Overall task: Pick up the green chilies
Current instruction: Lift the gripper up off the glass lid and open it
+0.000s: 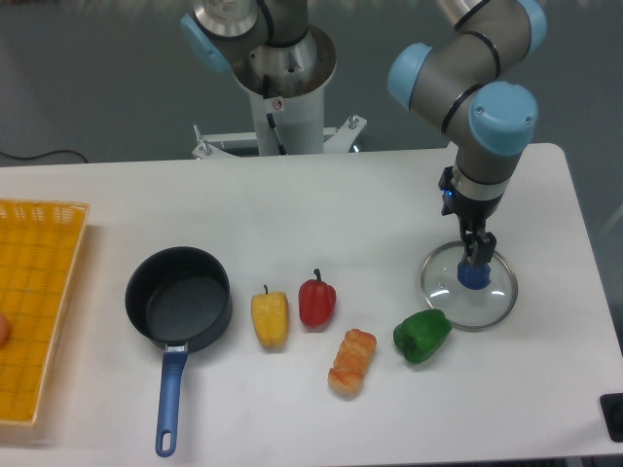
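So on the white table (389,195), left to right: black saucepan with blue handle (179,309), yellow pepper (270,318), red pepper (316,301), then the glossy green chilies (421,336) beside the round glass lid (469,285). Tool (476,255) hangs above the lid's blue knob (474,274); it's not gripping.

A white table (321,195) (rounded at its far right corner) stands before a plain grey-blue backdrop, evenly lit.

On the table (370,195), a basket (39,311) sits at the far left edge, with a pan (179,297) to its right. Right of the pan stand two peppers (270,317) (316,301) side by side, then a shrimp-like toy (351,362) nearer the front. The green chilies (421,336) lie further right, just beside a glass lid (468,285), over whose knob the gripper (475,255) hangs.
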Action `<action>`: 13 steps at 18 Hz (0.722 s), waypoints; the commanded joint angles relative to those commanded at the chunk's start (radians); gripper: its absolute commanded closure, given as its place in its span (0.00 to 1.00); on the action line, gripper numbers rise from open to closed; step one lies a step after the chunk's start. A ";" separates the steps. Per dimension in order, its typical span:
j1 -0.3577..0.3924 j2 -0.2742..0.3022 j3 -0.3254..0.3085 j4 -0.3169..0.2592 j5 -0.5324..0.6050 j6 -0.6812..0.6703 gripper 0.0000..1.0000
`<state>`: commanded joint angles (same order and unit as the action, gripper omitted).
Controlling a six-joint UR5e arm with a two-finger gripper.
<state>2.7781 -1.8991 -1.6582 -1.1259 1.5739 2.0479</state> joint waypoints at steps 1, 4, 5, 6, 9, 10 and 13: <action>-0.003 0.000 0.002 0.000 0.000 0.000 0.00; -0.008 0.000 0.000 0.000 -0.002 -0.012 0.00; -0.011 0.000 0.000 0.002 -0.002 -0.021 0.00; -0.017 -0.002 -0.002 0.002 -0.002 -0.023 0.00; -0.018 -0.002 -0.018 0.012 -0.026 -0.086 0.00; -0.020 -0.002 -0.018 0.012 -0.031 -0.154 0.00; -0.029 -0.002 -0.018 0.012 -0.034 -0.271 0.00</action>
<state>2.7490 -1.9006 -1.6766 -1.1137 1.5401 1.7765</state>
